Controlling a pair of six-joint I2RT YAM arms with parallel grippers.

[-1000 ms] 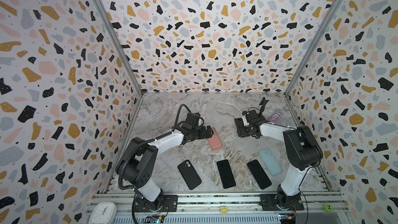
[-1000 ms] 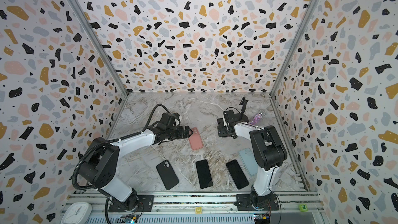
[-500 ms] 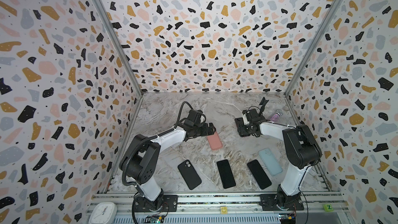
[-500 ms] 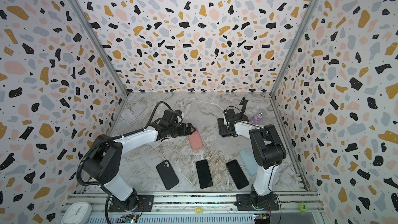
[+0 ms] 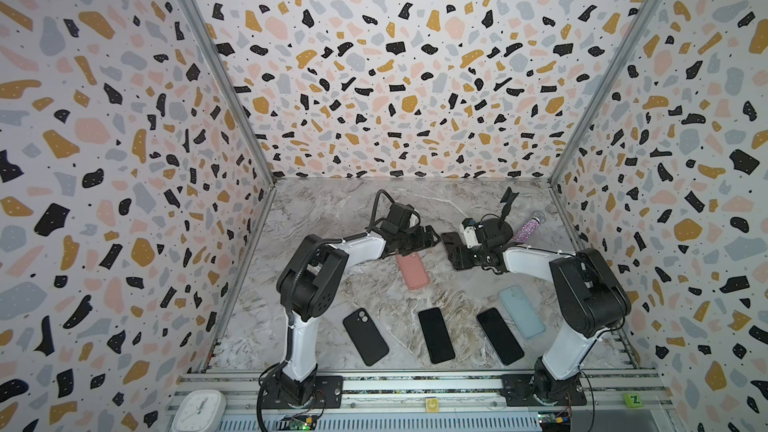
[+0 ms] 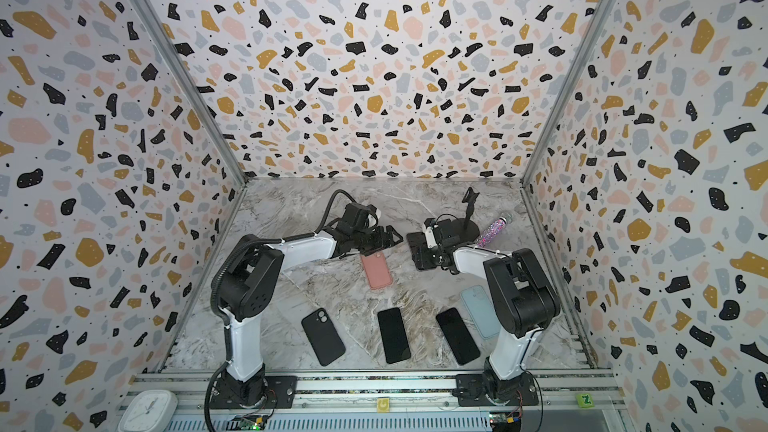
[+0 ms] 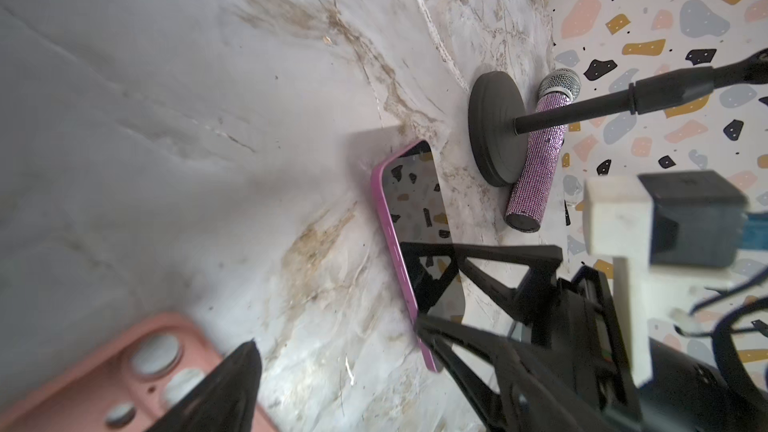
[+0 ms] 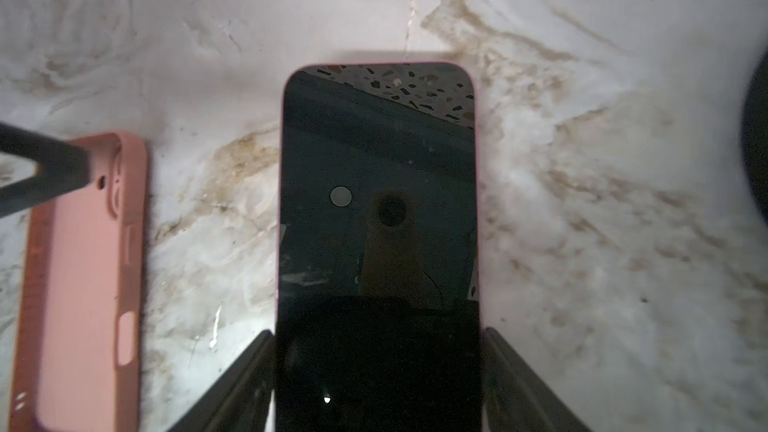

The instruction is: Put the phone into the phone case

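The left gripper (image 5: 428, 238), jaws apart and empty, is reaching farther toward centre over the salmon-pink silicone phone case (image 5: 412, 271), which is lying unmoved. The right gripper (image 8: 378, 332) is clamping the pink-edged, dark-screened phone (image 8: 378, 180), slightly above the marble-patterned table (image 5: 332, 218) just beside the case.

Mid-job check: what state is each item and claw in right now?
pink phone: screen up, dark, gripped by its long edges.
right claw: shut on pink phone.
left claw: open, empty, by pink case's camera end.
pink case: flat, empty.
lens-side-up black phone: flat, untouched.
middle black phone: flat, screen dark.
black phone beside blue case: flat, screen dark.
blue case: flat, untouched.
microphone: lying on its side.
stand: upright.
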